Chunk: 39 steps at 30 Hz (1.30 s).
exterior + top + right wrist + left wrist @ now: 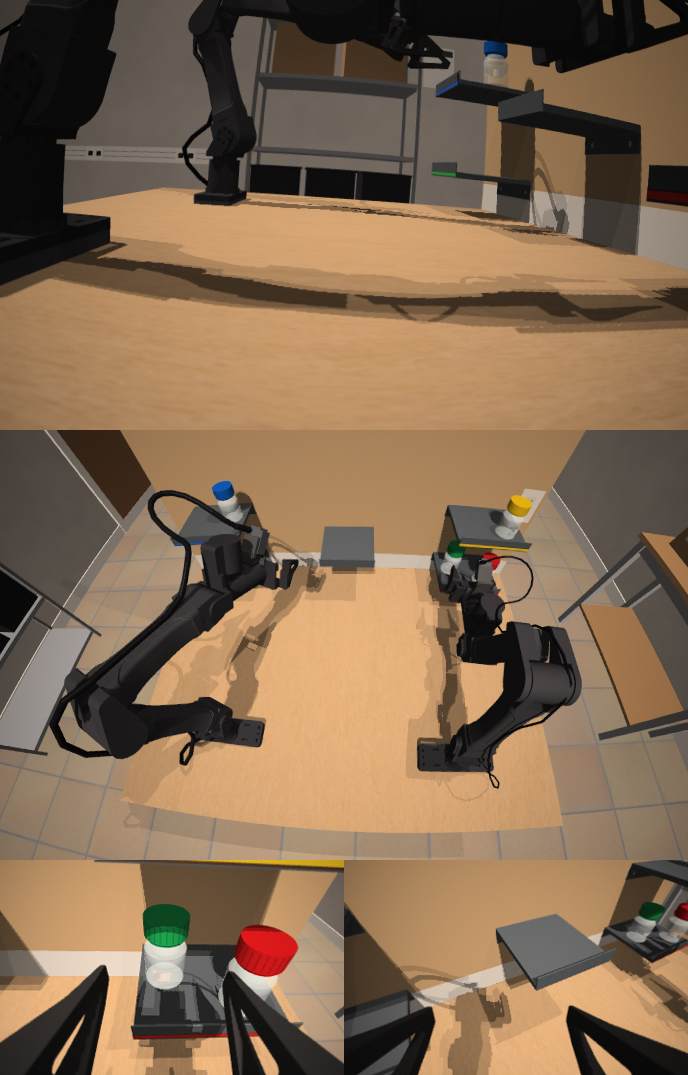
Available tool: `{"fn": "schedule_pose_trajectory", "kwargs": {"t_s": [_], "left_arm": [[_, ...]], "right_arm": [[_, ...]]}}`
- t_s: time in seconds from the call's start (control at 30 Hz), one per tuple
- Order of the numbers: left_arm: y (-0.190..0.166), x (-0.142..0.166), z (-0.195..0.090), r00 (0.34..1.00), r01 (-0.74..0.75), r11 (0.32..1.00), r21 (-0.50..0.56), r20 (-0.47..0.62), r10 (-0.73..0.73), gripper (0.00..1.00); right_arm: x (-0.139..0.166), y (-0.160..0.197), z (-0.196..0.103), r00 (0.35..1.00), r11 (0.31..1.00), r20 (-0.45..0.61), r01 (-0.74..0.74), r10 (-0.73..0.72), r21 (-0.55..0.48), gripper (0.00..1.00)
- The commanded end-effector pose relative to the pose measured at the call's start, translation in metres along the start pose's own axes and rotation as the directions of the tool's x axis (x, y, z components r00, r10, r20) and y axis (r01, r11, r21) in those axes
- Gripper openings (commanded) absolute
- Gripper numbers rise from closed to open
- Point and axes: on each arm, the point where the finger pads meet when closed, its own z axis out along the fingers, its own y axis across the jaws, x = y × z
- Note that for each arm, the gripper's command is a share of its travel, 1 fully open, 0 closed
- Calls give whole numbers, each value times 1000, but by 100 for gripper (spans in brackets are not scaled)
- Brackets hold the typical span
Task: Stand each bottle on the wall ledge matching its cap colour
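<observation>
The green-capped bottle [455,550] [651,911] [165,927] and red-capped bottle [493,561] [265,951] stand on the red-strip ledge [159,1030]. The blue-capped bottle [223,490] [495,49] stands on the blue-strip ledge [195,531] [445,85]. The yellow-capped bottle [519,506] stands on the yellow-strip ledge [476,523]. The green-strip ledge [445,170] [380,1025] bears no visible bottle. My right gripper [167,974] is open, in front of the green-capped bottle, one finger overlapping the red-capped one in view. My left gripper [280,574] [501,1014] is open and empty, left of the middle ledge.
The middle ledge [347,544] [522,109] [551,942] shows no coloured strip and bears nothing. The yellow-strip ledge hangs over the red-strip ledge, and the blue-strip ledge over the green-strip ledge. A wooden table [345,683] lies below both arms.
</observation>
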Motion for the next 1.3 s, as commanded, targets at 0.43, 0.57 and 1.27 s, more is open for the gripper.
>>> {"fn": "schedule_pose_trajectory", "kwargs": {"t_s": [0.43, 0.57, 1.27], "left_arm": [[-244, -47, 58, 979, -166, 905, 391, -43, 198, 100], [-260, -46, 57, 977, -176, 893, 414, -39, 210, 100], [-272, -48, 55, 976, -187, 880, 436, -19, 217, 100]], "right_arm": [[62, 1, 55, 999, 999, -1, 46, -46, 2, 81], [65, 1, 56, 999, 999, -6, 46, -46, 1, 81], [67, 2, 74, 999, 999, -32, 39, -39, 1, 81]]}}
